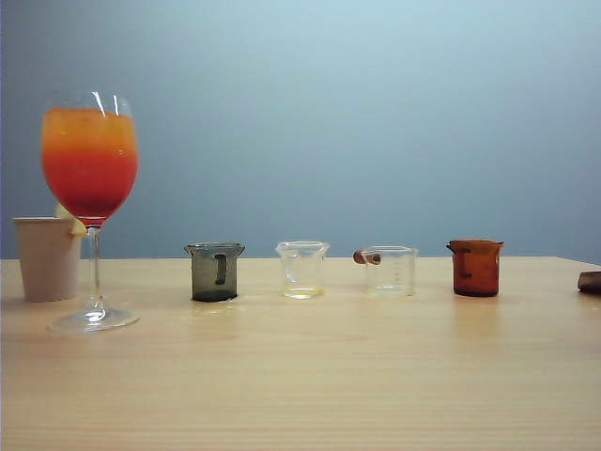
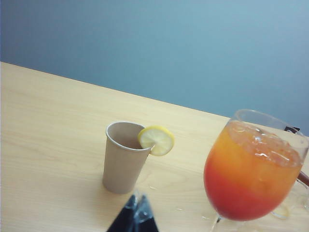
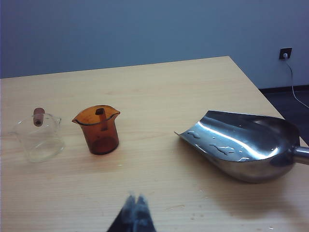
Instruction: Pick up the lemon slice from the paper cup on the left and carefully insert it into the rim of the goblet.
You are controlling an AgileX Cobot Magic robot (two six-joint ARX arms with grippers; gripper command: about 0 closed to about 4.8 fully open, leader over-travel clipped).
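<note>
This looks like a lab or demonstration room set up as a drinks station, though the plain views leave that uncertain. A bare pale wooden desk (image 1: 300, 376) stands against an empty blue-grey wall (image 1: 376, 113). Small beakers stand in a row: grey (image 1: 215, 272), two clear (image 1: 302, 270) (image 1: 390, 271), and amber (image 1: 475, 267). A steel scoop (image 3: 241, 145) lies nearby, and a wall socket (image 3: 285, 53) shows behind.
</note>
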